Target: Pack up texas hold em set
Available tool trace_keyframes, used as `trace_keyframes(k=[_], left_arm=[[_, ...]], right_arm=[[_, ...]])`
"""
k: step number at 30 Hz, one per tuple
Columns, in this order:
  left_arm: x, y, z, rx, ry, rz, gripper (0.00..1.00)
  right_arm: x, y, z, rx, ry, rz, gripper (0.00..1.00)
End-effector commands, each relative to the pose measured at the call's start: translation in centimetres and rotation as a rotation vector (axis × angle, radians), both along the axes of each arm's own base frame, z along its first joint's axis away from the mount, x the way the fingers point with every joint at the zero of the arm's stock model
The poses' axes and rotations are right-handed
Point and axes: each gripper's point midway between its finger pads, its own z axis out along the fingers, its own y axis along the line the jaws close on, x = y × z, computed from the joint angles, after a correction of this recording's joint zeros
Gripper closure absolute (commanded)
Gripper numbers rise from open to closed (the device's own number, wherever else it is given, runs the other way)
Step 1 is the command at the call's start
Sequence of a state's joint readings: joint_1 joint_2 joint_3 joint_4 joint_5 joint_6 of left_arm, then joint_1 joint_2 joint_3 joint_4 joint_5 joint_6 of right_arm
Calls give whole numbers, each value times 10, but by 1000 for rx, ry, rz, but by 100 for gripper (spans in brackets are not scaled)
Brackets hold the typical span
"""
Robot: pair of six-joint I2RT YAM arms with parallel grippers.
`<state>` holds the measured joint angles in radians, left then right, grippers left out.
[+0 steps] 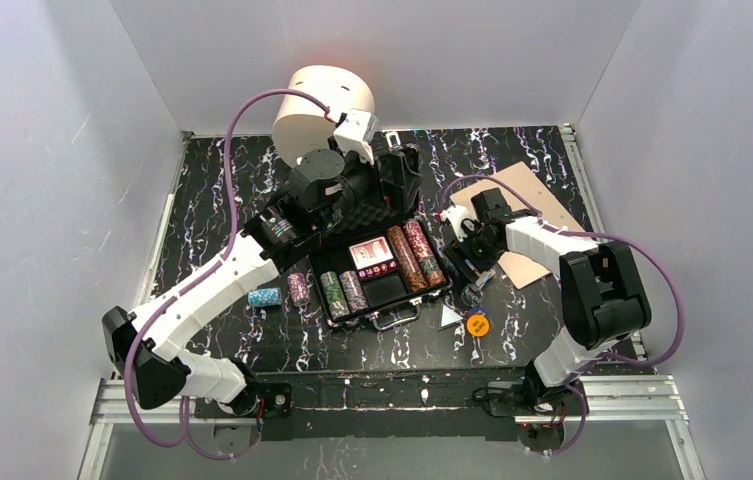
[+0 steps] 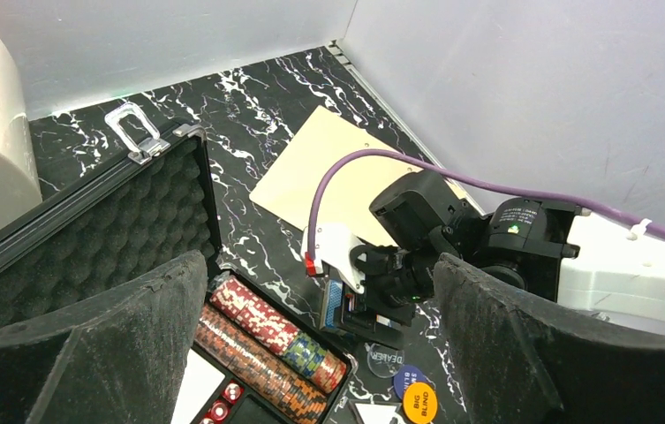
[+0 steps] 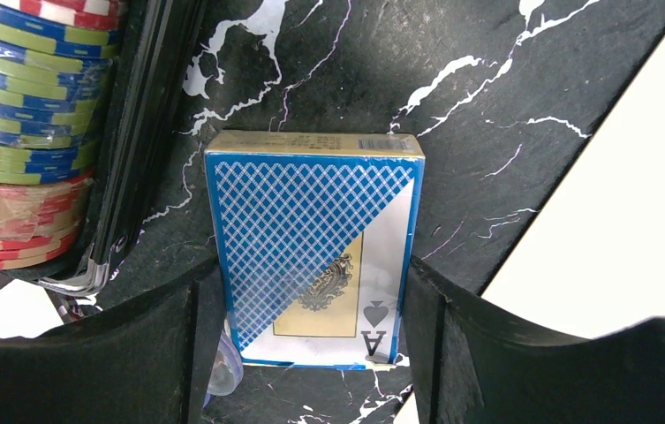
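Observation:
The black briefcase (image 1: 384,316) lies open mid-table, its foam lid (image 2: 90,238) raised. It holds striped chip stacks (image 1: 412,255), a red card deck (image 1: 372,252) and red dice (image 2: 222,408). Two loose chip stacks (image 1: 264,296) stand left of it. My right gripper (image 1: 470,262) is right of the case, its fingers (image 3: 452,353) pressed on both sides of a blue card deck (image 3: 311,238), which rests on the table; the deck also shows in the left wrist view (image 2: 331,305). My left gripper (image 2: 320,340) hovers open and empty over the case's right half. The yellow button (image 1: 478,324) lies in front.
A cream cylinder (image 1: 317,110) stands behind the case's lid. A tan flat board (image 1: 537,215) lies at the back right, just beside the right gripper. A clear dealer disc (image 2: 385,359), a blue disc and a white triangle (image 1: 449,317) lie near the yellow button. White walls enclose the table.

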<state>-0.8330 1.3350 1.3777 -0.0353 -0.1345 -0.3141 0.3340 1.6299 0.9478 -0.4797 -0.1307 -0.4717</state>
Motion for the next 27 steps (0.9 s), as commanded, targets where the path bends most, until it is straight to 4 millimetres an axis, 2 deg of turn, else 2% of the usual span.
trace_keyframes(k=[1,7,10,16,18,20,21,23,25,27], left_arm=[[-4,5,27,-68,-41,2,2],[-8,9,41,-121,-87,1,2],[-8,9,37,-120,-71,2,2],[-6,8,18,-131,-3,26,2],[-5,8,7,-135,51,48,2],[-5,12,-17,-128,165,99,2],[-8,13,-36,-110,231,110,2],[-13,13,-61,-116,320,100,2],[-14,17,-79,-145,401,87,2],[-6,30,-91,-191,458,111,2]], right_arm=[[-2,3,-9,9,34,41,28],[18,-2,-7,-40,-16,36,44],[28,-5,7,-53,-89,16,49],[41,-5,50,-15,-258,-11,50],[42,-3,63,4,-292,-15,50],[40,2,76,43,-291,-11,50],[33,8,83,74,-257,-12,50],[28,22,97,153,-232,-5,49],[17,36,111,231,-216,16,49],[3,48,117,278,-203,52,49]])
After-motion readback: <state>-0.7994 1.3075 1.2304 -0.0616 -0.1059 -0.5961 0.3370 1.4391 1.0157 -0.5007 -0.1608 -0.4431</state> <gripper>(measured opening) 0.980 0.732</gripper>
